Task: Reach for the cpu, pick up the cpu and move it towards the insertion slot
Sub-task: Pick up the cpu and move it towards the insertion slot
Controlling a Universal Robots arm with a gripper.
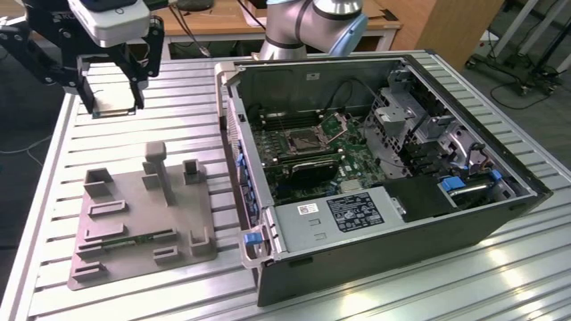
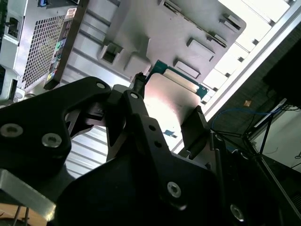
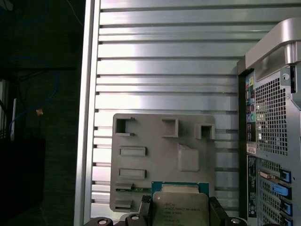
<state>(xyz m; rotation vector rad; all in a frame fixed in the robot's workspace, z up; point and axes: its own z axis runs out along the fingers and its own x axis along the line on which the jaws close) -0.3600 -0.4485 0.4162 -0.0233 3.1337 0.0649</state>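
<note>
My gripper (image 1: 114, 105) hangs high above the slatted table at the exterior view's left, shut on the cpu (image 1: 114, 100), a pale square chip held flat between the two black fingers. In both wrist views the cpu (image 3: 181, 207) (image 2: 167, 101) sits clamped at its edges, its silvery face and green rim showing. The insertion slot (image 1: 299, 140), a silvery frame with a dark centre, lies on the board inside the open computer case (image 1: 375, 221), well to the exterior view's right of the gripper. Its hinged plate (image 1: 343, 124) stands raised.
The grey plastic tray (image 1: 134, 214) with upright posts and a green memory stick (image 1: 125, 239) lies on the table below the gripper, and also appears in the first wrist view (image 3: 160, 155). The case's raised side wall (image 1: 234, 134) stands between the gripper and the board.
</note>
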